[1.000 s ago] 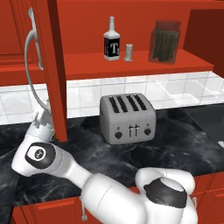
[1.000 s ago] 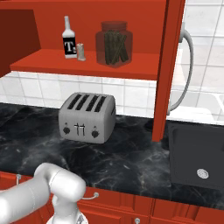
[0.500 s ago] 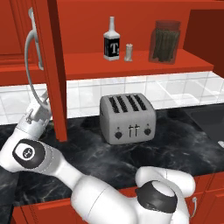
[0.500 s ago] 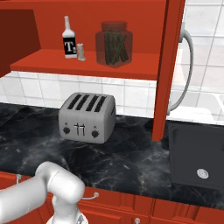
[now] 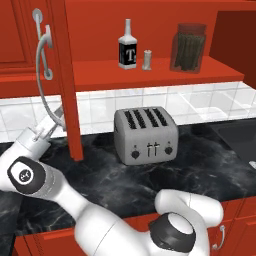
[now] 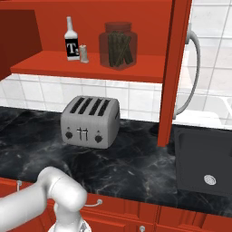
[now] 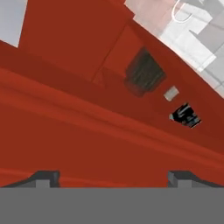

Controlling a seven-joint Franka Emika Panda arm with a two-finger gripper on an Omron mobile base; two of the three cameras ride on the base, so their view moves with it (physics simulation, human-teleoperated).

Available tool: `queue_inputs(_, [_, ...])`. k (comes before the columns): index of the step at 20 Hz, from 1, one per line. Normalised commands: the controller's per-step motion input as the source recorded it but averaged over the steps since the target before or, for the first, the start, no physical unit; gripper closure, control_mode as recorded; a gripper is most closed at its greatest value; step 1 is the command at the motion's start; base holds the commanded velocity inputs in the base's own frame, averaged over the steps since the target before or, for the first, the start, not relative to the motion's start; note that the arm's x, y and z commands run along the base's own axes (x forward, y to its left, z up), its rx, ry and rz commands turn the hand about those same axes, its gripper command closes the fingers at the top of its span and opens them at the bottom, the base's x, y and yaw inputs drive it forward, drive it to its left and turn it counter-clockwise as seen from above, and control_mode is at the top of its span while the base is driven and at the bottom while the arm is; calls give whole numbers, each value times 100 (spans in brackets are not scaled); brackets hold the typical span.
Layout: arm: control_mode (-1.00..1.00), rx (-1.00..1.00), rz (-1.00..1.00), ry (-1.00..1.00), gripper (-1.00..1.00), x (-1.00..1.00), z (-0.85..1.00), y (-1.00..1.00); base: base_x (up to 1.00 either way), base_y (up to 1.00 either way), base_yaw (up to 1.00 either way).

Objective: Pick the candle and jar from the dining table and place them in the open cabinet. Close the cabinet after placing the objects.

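Two dark fingertips (image 7: 47, 177) sit far apart at the bottom of my hand view, so the gripper (image 7: 113, 177) is spread wide with nothing between the fingers, facing a red door panel at close range. In the left base view my gripper (image 5: 56, 120) is low by the open left cabinet door (image 5: 67, 75), next to the bottom end of its long curved silver handle (image 5: 42, 75); I can't tell if it touches the handle or the door. On the red shelf (image 5: 150, 75) of the open cabinet (image 6: 176, 68) I see the jar (image 5: 188, 47) with dark olive contents standing upright at the right, the small pale candle (image 5: 147, 59) upright near the middle, and a clear bottle with a black T label (image 5: 128, 47) just beside the candle on its left. In the hand view jar (image 7: 144, 72), candle (image 7: 171, 92) and bottle (image 7: 186, 115) show small and tilted beyond the door edge. Below the shelf a silver four-slot toaster (image 5: 146, 135) stands on the black marble counter (image 5: 210, 165). The right door (image 6: 174, 72) stands open too, its handle (image 6: 192, 77) curving out. A dark sink (image 6: 204, 163) sits in the counter at the right.
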Motion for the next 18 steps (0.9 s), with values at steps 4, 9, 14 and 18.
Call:
queue_inputs(4, [-100, 27, 0, -11, -100, -4, 29, -28, 0, 0, 0])
queue_inputs(9, [-100, 18, 1, -7, -100, -5, 8, -29, 0, 0, 0])
queue_inputs(14, [-100, 5, 9, -12, -100, 0, 2, -39, 0, 0, 0])
queue_inputs(18, [-100, 0, 13, -4, -100, 5, 0, -37, 0, 0, 0])
